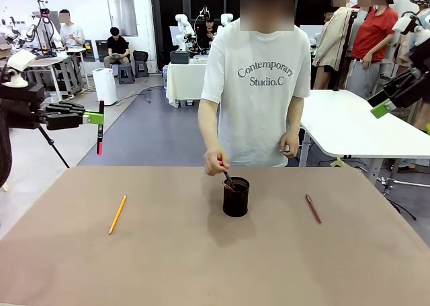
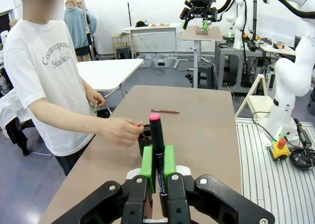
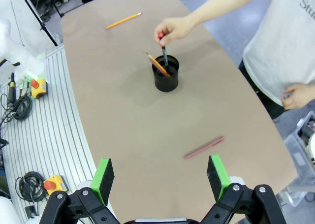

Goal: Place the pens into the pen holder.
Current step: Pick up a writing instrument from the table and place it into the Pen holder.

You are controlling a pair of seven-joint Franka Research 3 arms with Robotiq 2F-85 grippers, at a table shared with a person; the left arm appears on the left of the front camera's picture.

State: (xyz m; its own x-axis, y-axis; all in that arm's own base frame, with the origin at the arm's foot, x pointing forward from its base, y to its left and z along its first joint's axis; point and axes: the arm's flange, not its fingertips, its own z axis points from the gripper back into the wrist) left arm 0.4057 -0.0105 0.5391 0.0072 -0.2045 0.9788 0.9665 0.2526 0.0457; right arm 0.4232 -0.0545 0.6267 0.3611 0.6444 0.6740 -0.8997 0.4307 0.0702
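Note:
The black pen holder (image 1: 236, 197) stands mid-table, and an orange pencil (image 3: 158, 65) leans inside it. A person's hand (image 1: 216, 162) lowers a black pen with a red tip (image 3: 164, 50) into the holder (image 3: 166, 75). My left gripper (image 1: 98, 118) hovers off the table's left side, shut on another black pen with a pink tip (image 2: 156, 145), held upright between the green pads (image 2: 146, 161). A yellow pencil (image 1: 117, 214) lies on the left of the table and a maroon pen (image 1: 313, 208) on the right. My right gripper (image 3: 160, 177) stands open high above the table's right edge.
The person stands at the far edge of the brown table (image 1: 168, 265), their other hand (image 1: 290, 146) held at the waist. White tables (image 1: 356, 128) and other people are farther back. A ribbed floor strip with cables (image 3: 29, 135) runs beside the table.

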